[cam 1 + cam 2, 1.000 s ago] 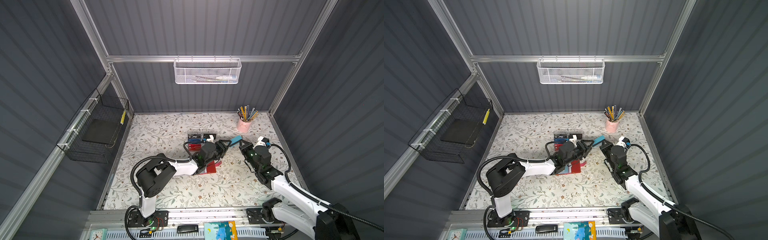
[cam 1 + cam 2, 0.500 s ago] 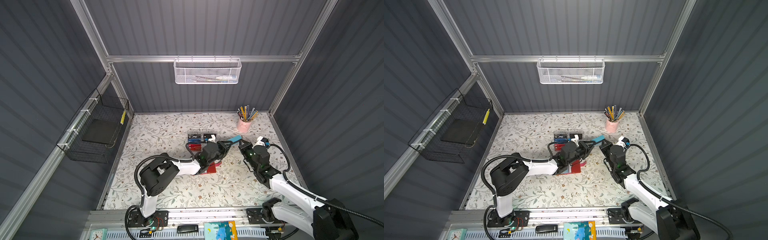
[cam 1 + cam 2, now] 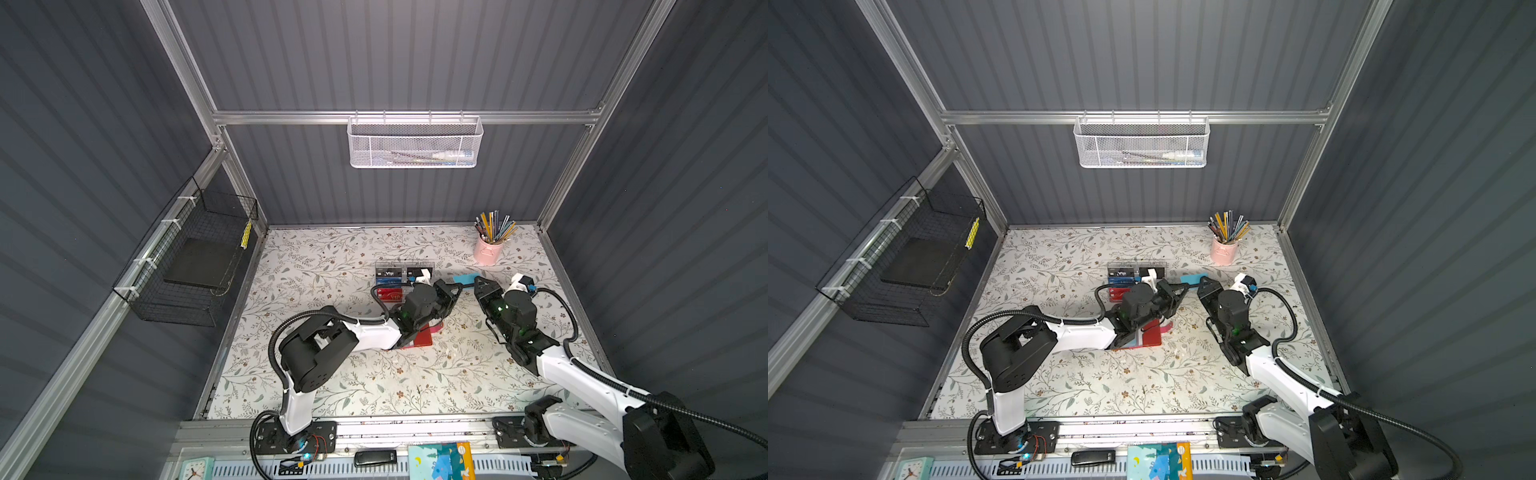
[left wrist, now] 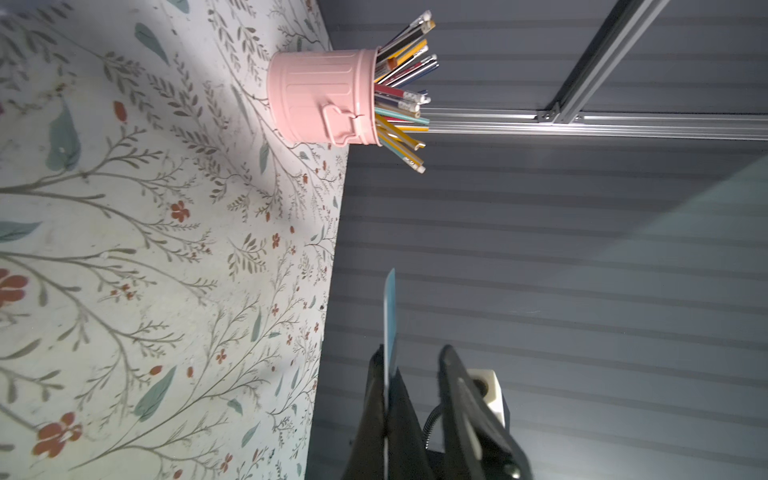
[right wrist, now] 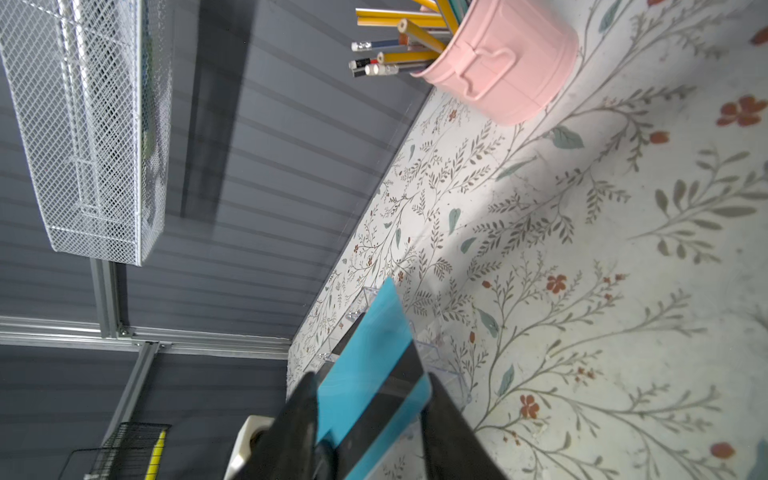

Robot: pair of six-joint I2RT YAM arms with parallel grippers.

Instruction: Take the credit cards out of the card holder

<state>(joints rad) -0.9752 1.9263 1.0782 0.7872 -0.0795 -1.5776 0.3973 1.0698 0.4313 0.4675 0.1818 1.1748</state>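
Observation:
The card holder (image 3: 422, 336) (image 3: 1152, 334) lies red on the floral mat, partly under my left arm. One teal credit card (image 3: 463, 277) (image 3: 1194, 277) hangs in the air between the two grippers. My left gripper (image 3: 457, 286) (image 3: 1185, 286) (image 4: 386, 365) is shut on it, and the credit card (image 4: 390, 307) shows edge-on between its fingers. My right gripper (image 3: 478, 284) (image 3: 1202, 284) (image 5: 372, 382) is open. The credit card (image 5: 374, 332), with its black stripe, lies flat between the spread fingers. Whether it touches them I cannot tell.
A clear acrylic rack (image 3: 399, 278) with black, blue and red VIP cards stands just behind my left gripper. At the back right is a pink pencil cup (image 3: 488, 249) (image 4: 320, 99) (image 5: 507, 66). A white mesh basket (image 3: 415, 143) hangs on the back wall and a black wire basket (image 3: 195, 257) on the left wall.
My left gripper has shut on the teal card. My right gripper, which was shut on the card, has opened.

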